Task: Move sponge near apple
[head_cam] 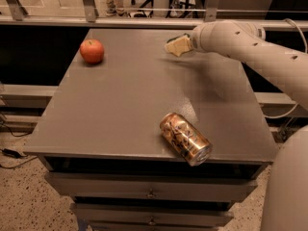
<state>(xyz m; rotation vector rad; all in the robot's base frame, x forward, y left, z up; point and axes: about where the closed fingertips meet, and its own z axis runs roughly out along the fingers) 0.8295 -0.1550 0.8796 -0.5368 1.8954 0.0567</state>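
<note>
The apple (92,51) is round and red-orange and sits at the far left of the grey table (120,109). The sponge (177,45), dark green, is behind the pale yellow fingers at the tip of my arm near the table's far edge, right of centre. My gripper (186,44) is open and empty above the tabletop, with a faint shadow under it. The pale arm reaches in from the right and hides most of the gripper. The sponge is well to the right of the apple.
A gold-brown drink can (186,138) lies on its side near the table's front edge, right of centre. A metal rail (96,19) runs behind the table. Drawers (151,194) sit below the front edge.
</note>
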